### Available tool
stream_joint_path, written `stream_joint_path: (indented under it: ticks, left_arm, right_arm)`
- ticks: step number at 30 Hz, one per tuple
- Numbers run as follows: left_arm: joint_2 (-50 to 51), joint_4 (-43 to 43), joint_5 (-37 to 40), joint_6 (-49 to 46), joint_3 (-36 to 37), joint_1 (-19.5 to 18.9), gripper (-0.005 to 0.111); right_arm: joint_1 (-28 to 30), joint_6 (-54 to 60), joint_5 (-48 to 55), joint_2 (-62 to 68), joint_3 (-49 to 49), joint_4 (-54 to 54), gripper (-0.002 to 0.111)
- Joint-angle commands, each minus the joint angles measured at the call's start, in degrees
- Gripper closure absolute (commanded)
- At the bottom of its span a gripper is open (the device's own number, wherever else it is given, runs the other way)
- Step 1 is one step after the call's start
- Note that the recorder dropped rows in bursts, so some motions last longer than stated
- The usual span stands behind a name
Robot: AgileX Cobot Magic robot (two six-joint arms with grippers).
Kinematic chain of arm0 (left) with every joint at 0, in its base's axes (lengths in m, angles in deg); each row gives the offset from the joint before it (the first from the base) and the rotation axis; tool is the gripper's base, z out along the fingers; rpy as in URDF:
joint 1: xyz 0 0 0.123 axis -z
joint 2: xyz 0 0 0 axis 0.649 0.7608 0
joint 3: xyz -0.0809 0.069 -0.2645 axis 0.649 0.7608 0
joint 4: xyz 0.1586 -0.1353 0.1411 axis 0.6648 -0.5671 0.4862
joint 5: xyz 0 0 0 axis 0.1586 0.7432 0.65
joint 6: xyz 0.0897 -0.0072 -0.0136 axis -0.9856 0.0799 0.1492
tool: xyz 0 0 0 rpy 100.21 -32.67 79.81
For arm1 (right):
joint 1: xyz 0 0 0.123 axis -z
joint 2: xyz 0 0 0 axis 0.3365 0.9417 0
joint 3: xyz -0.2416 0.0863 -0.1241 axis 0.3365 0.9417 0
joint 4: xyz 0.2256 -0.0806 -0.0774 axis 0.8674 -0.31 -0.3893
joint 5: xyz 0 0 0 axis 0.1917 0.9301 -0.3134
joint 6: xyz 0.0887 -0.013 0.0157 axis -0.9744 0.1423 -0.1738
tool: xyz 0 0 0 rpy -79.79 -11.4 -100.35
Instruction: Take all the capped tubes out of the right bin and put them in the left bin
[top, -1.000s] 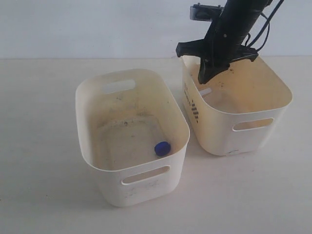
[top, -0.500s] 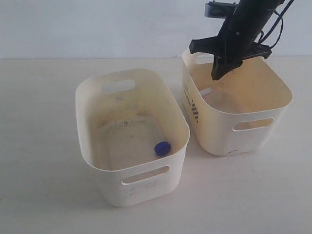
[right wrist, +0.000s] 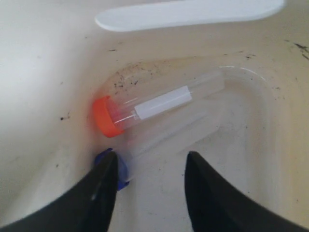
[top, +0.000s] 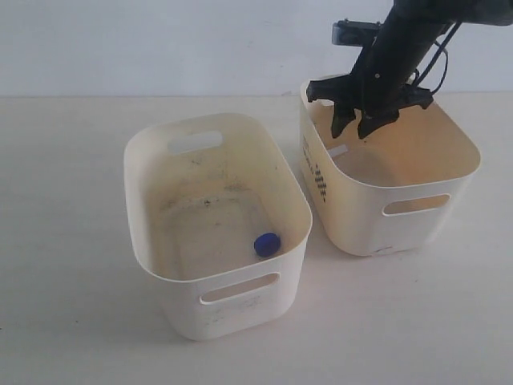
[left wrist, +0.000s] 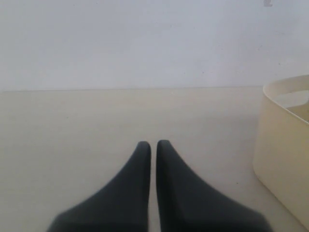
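The right bin [top: 417, 210], cream with dark dashes on its side, stands at the right. My right gripper [top: 354, 128] hangs open over its far-left inner corner. On that bin's floor [right wrist: 231, 145] lie a clear tube with an orange-red cap [right wrist: 105, 116] and a second clear tube with a blue cap [right wrist: 120, 169], partly hidden behind one finger. Nothing is between the fingers. The left bin [top: 160, 273] holds one blue-capped tube [top: 267, 244] near its front right corner. My left gripper [left wrist: 153, 144] is shut and empty above the tabletop.
A cream bin wall [left wrist: 282, 150] shows at the edge of the left wrist view. The two bins stand close together on a pale table [top: 64, 305]. A handle slot [right wrist: 188, 12] opens in the right bin's wall above the tubes.
My right gripper has shifted right along the right bin's rim and its fingers have spread from shut to open. The blue-capped tube in the left bin has not moved.
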Motion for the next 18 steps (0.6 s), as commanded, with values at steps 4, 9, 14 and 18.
stream_joint_path:
  ticks: [4,9,14,18]
  left_arm:
    - [0.03,-0.36,-0.35,0.54,-0.21,-0.02,0.102]
    - [0.03,-0.36,-0.35,0.54,-0.21,-0.02,0.102]
    - [0.03,-0.36,-0.35,0.54,-0.21,-0.02,0.102]
    - [0.03,-0.36,-0.35,0.54,-0.21,-0.02,0.102]
  right_arm:
    - [0.19,-0.23,-1.61,1.46,-0.13,-2.03,0.059]
    - [0.19,-1.16,-3.68,2.07,-0.13,-2.16,0.056]
    - [0.19,-5.48,-5.63,3.17,-0.13,-2.26,0.031]
    - [0.19,-5.76,-5.90,4.66,-0.13,-2.40,0.030]
